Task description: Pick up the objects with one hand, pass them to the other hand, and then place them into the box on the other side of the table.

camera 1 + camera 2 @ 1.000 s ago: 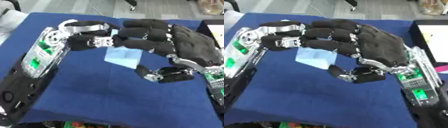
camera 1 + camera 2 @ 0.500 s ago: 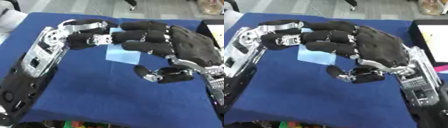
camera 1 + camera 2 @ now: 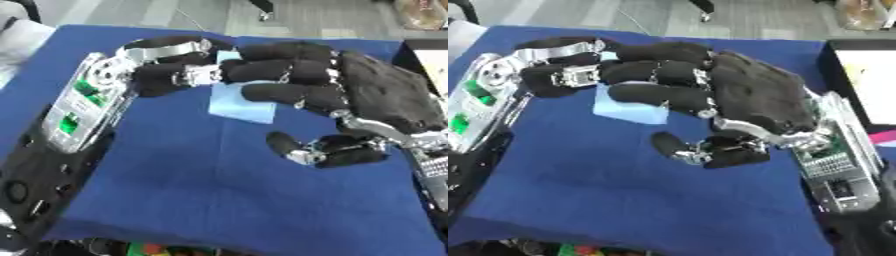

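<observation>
A flat light-blue piece [image 3: 240, 104] hangs above the blue table [image 3: 192, 190] between my two hands. My left hand [image 3: 166, 75] comes in from the left, its fingers curled over the piece's upper edge and pinching it. My right hand [image 3: 754, 100] reaches in from the right, its straight fingers [image 3: 658, 72] lying across the front of the piece and partly hiding its top. The right thumb [image 3: 684, 149] stays below, apart from the piece. The black box [image 3: 866, 70] with pale contents sits at the right edge.
A white object [image 3: 22, 37] lies off the table's far left corner. Small colourful items [image 3: 144, 248] show below the table's near edge. Grey floor lies beyond the far edge.
Both hands and the light-blue piece have drifted slightly. The right fingers now cover less of the piece's top. The right thumb stays apart.
</observation>
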### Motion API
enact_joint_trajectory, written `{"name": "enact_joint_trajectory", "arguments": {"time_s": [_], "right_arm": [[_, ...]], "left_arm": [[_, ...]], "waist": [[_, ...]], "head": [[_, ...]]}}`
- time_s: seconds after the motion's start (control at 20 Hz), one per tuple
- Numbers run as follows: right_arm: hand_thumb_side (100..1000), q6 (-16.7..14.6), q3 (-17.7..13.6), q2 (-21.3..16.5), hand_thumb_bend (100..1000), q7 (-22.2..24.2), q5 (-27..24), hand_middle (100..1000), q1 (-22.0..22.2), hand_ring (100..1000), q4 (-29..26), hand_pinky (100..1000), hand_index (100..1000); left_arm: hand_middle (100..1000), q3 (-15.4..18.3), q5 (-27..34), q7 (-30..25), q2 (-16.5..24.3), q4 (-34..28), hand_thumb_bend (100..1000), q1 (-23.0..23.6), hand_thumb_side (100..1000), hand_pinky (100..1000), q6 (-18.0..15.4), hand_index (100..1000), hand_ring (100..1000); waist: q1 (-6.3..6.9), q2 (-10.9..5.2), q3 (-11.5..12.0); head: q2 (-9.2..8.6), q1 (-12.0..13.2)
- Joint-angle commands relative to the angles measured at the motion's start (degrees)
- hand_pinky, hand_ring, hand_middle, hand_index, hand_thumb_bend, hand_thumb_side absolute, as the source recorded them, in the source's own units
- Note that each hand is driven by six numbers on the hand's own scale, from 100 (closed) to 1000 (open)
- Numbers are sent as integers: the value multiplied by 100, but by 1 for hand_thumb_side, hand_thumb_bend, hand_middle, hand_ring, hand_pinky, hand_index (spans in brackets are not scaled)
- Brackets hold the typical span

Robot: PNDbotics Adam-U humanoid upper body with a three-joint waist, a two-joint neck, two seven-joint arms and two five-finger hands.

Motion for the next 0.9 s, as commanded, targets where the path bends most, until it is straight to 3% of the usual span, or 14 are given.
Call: {"name": "enact_joint_trajectory", "arguments": {"time_s": [0.05,0.9], "right_arm": [[100,0,-47,-44,104,-33,-31,933,-105,1000,-161,914,1000],[100,23,-49,-98,165,-417,359,935,-84,997,-196,892,1000]], "left_arm": [[278,119,3,17,54,-20,100,-107,667,743,23,586,424],[285,-156,-3,-357,10,-270,100,-104,676,757,157,598,430]], "waist": [[-2,-91,2],[18,-83,-16]], "head": [[-6,0],[-9,-33]]}}
